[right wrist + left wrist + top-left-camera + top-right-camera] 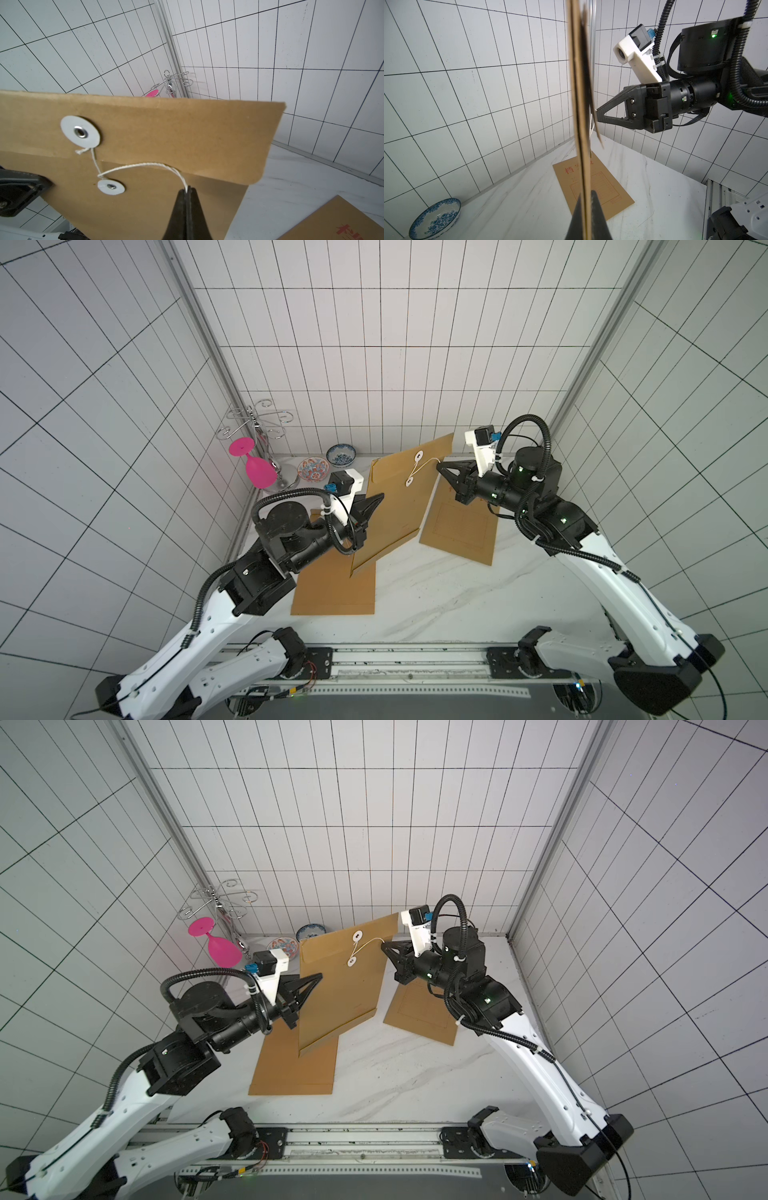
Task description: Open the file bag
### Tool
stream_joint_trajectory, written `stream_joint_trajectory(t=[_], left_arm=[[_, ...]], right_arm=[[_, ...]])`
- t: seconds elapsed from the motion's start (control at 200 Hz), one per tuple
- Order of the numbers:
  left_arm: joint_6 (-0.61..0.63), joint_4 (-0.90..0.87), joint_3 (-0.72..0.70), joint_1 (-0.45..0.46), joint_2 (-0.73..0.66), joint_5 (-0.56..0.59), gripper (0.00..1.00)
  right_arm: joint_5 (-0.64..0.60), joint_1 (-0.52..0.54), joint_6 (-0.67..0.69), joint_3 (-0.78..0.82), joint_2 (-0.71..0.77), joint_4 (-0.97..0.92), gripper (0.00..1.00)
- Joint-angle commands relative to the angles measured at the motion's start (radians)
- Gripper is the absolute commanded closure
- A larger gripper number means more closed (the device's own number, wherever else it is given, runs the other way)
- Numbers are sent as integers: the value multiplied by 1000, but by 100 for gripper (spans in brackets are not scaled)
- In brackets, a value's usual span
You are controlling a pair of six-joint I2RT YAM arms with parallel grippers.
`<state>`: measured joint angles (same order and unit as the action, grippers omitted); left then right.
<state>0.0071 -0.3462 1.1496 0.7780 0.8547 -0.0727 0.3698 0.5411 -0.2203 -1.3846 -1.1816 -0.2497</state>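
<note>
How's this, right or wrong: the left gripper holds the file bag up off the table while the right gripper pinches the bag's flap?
Wrong on one point. The right gripper is shut on the white string, not the flap, as the right wrist view shows. The left gripper does hold the file bag up off the table.

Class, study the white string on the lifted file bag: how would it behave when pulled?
The string is probably limp: it curves loosely from the small disc to the shut right gripper. So thin, it likely weighs almost nothing and could slip from the narrow tips.
</note>
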Motion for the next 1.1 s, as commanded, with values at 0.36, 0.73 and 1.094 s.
stream_joint_trajectory(t=[0.36, 0.73, 1.094], left_arm=[[1, 52, 7, 3, -54, 14, 100], [9, 57, -5, 4, -72, 36, 100], [-7, 87, -5, 3, -77, 72, 100]], right_arm=[[-3, -25, -13, 48, 20, -13, 100], [-14, -32, -16, 61, 25, -22, 100], [7, -36, -3, 66, 24, -36, 100]])
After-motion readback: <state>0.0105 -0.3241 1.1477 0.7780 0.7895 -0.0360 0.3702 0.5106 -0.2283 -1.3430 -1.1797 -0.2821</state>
